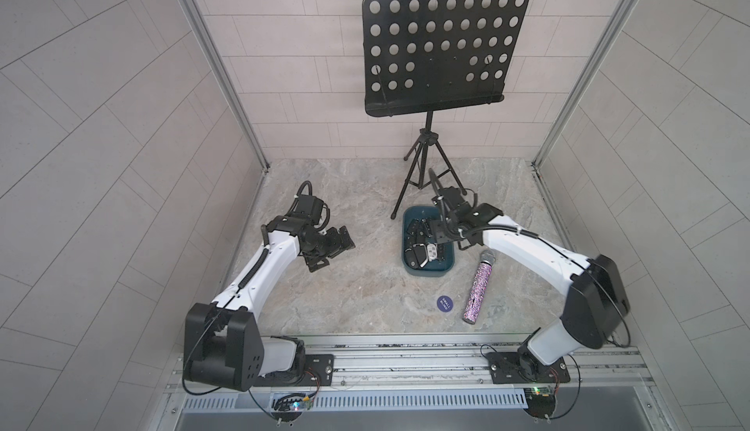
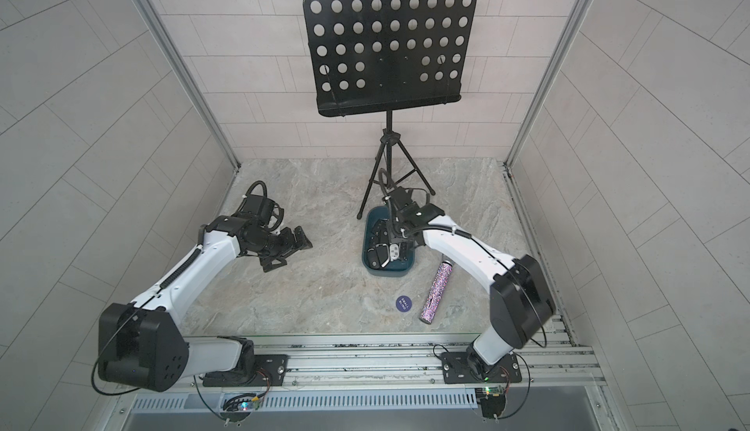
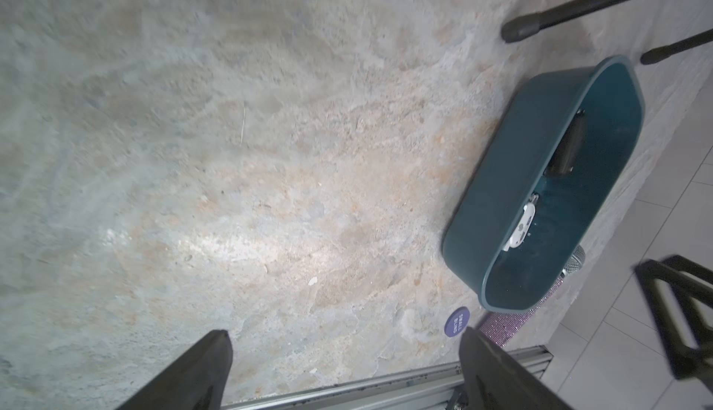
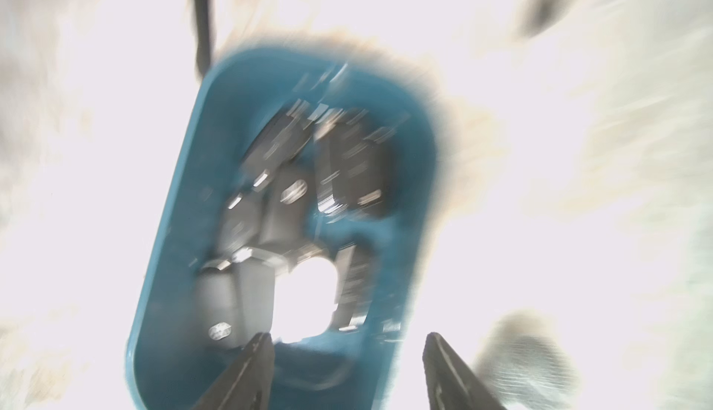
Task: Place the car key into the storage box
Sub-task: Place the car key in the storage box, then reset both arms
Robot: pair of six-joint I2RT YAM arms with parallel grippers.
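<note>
The dark teal storage box [image 1: 430,274] [image 2: 387,273] stands right of centre on the stone tabletop. Car keys lie inside it: several black fobs and a white one [image 1: 432,251] [image 2: 394,251] [image 3: 521,226]. My right gripper [image 1: 438,239] [image 4: 347,336] hangs over the box, open, with nothing between its fingers. The right wrist view is blurred and overexposed, and shows the box [image 4: 181,196] below with the fobs on its floor. My left gripper [image 1: 337,248] [image 2: 292,251] [image 3: 344,333] is wide open and empty, well left of the box [image 3: 501,196], low over bare tabletop.
A black music stand [image 1: 442,47] on a tripod rises behind the box, one leg [image 1: 406,189] ending near the box's far left corner. A glittery purple microphone [image 1: 479,287] [image 2: 436,297] and a small round blue disc [image 1: 444,303] [image 3: 457,321] lie in front of the box.
</note>
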